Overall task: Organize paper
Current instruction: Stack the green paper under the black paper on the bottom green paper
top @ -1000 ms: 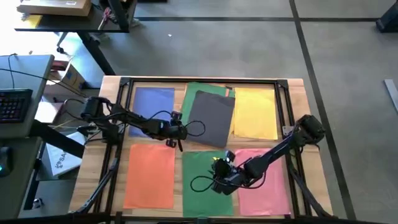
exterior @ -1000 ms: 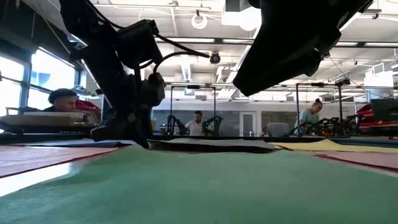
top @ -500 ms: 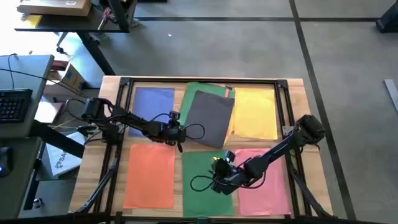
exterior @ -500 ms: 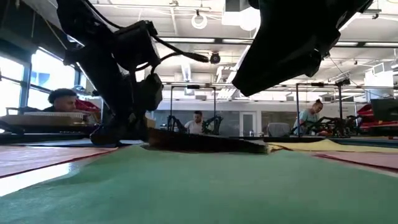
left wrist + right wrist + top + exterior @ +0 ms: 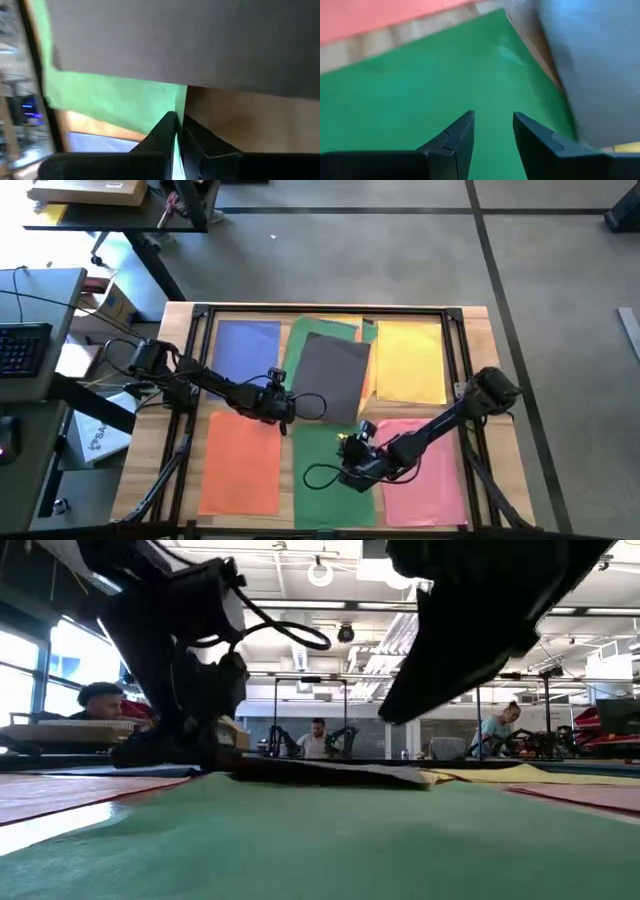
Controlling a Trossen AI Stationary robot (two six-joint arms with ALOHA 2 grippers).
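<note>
Coloured paper sheets lie on the wooden table: blue [image 5: 247,350], yellow [image 5: 412,362], orange [image 5: 243,462], pink [image 5: 428,472] and a near green sheet [image 5: 322,442]. At the far middle a dark grey sheet [image 5: 332,378] lies askew on a second green sheet [image 5: 312,328]. My left gripper [image 5: 287,417] is low at that pair's near left corner, shut on the green sheet [image 5: 115,100]. My right gripper [image 5: 492,130] hovers open just above the near green sheet [image 5: 410,85], touching nothing. My left gripper pinches the near edge of the far green sheet [image 5: 176,142] between its two fingers, close to the sheet's corner. The fingers come in low from the table's far left. The sheet lies flat on the table, with the dark grey sheet [image 5: 175,40] resting on it.
A black frame [image 5: 330,309] runs around the table's far and side edges. Bare wood shows in narrow strips between the sheets. A desk with a keyboard [image 5: 22,348] and boxes stands left of the table. People sit in the room beyond [image 5: 318,737].
My left gripper has moved toward the table's near edge and slightly left, dragging the far green sheet. The dark grey sheet on it has slid along, and both now lie nearer the left and near side. My right gripper has barely shifted.
</note>
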